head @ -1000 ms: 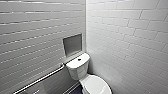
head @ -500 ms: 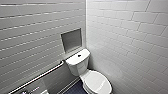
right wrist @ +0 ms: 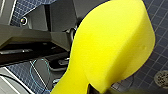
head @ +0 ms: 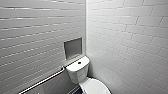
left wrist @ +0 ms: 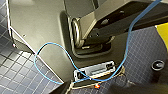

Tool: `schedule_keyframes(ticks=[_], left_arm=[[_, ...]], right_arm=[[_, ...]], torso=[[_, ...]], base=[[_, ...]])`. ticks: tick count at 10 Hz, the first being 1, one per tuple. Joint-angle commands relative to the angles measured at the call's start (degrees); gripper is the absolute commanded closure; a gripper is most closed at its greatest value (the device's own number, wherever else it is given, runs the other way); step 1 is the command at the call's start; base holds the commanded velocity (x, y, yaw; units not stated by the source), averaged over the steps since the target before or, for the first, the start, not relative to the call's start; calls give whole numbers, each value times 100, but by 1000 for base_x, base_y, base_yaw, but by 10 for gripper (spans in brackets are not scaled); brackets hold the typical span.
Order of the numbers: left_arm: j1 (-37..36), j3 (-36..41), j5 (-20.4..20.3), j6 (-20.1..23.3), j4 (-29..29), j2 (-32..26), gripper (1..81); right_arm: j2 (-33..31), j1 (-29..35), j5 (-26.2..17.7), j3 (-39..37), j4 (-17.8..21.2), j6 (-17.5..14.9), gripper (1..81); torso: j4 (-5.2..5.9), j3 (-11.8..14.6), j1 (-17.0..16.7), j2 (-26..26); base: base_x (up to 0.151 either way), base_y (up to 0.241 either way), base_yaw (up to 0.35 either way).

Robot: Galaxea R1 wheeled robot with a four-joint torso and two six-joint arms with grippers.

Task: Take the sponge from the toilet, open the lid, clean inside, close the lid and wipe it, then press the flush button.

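Note:
The white toilet (head: 76, 75) stands in the tiled corner ahead, low in the head view. Its small dark flush button (head: 79, 62) sits on the flat tank cover. The oval lid (head: 96, 87) lies shut over the bowl, partly cut off by the picture's edge. The bright yellow sponge (right wrist: 112, 47) looms large in the right wrist view, bent and pinched at its near end, where my right gripper (right wrist: 96, 89) is shut on it. A yellow strip of sponge (left wrist: 163, 33) also shows in the left wrist view, above the dark blue floor tiles.
A metal grab bar (head: 42, 81) runs along the left wall beside the tank, under a recessed niche (head: 72, 47). The right wall stands close to the bowl. My own base with a blue cable (left wrist: 50, 62) lies below the left arm. A round floor drain (right wrist: 162, 78) lies near the sponge.
The head view has wobbled slightly up and back down, so the toilet sits about where it was. Nothing in the room has moved.

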Motion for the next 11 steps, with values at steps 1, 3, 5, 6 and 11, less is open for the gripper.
schedule_keyframes(ticks=[1,3,5,6,11], left_arm=[[-123,-71,321,-1,-18,1,10],[-123,-115,321,8,-10,27,10],[-132,-115,321,8,-10,36,10],[-133,-124,321,8,-18,54,10],[-220,-115,312,-9,-45,62,10]], right_arm=[[-8,88,-495,-78,-2,70,811],[10,140,-1198,-131,-45,8,811],[-25,299,-1357,-157,24,-396,811],[-8,316,-1366,-140,367,-958,811],[63,545,-1436,-210,2494,-2998,811]], torso=[[0,-5,0,0],[0,46,-2,0],[0,35,-5,0],[0,35,-5,0],[0,35,-5,0]], base=[[0,0,0],[0,0,0],[0,0,0],[0,0,0],[0,0,0]])
